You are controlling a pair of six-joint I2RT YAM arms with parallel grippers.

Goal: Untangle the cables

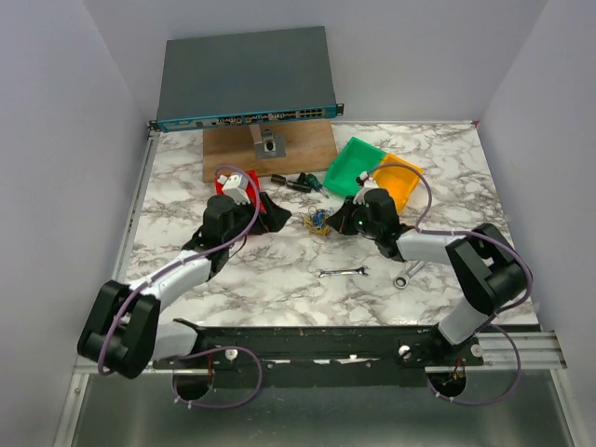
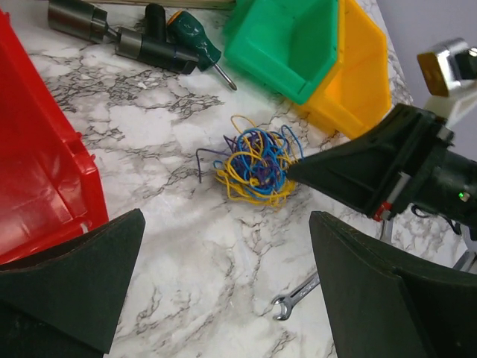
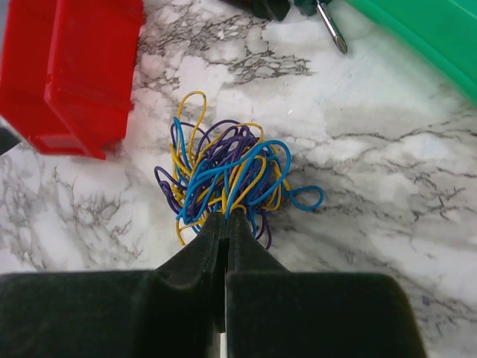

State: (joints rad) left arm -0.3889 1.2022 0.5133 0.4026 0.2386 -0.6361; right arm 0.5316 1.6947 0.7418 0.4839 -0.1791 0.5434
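The cables [image 1: 318,222] lie as one small knot of blue, yellow and purple wire on the marble table, mid-frame in the left wrist view [image 2: 257,165] and the right wrist view [image 3: 227,175]. My right gripper [image 3: 226,216] is shut, its tips pinched together on strands at the knot's near edge. From above it [image 1: 337,223] sits right against the knot, and the left wrist view shows its tip [image 2: 292,170] touching the tangle. My left gripper [image 2: 223,246] hangs open, short of the knot, with bare table between its fingers; from above it [image 1: 277,212] is left of the cables.
A red bin [image 2: 37,171] is by the left gripper. Green [image 1: 356,166] and yellow [image 1: 400,182] bins stand behind the right one. Screwdrivers [image 1: 303,182] lie behind the knot, wrenches [image 1: 343,272] [image 1: 408,276] in front. A network switch [image 1: 244,79] sits at the back.
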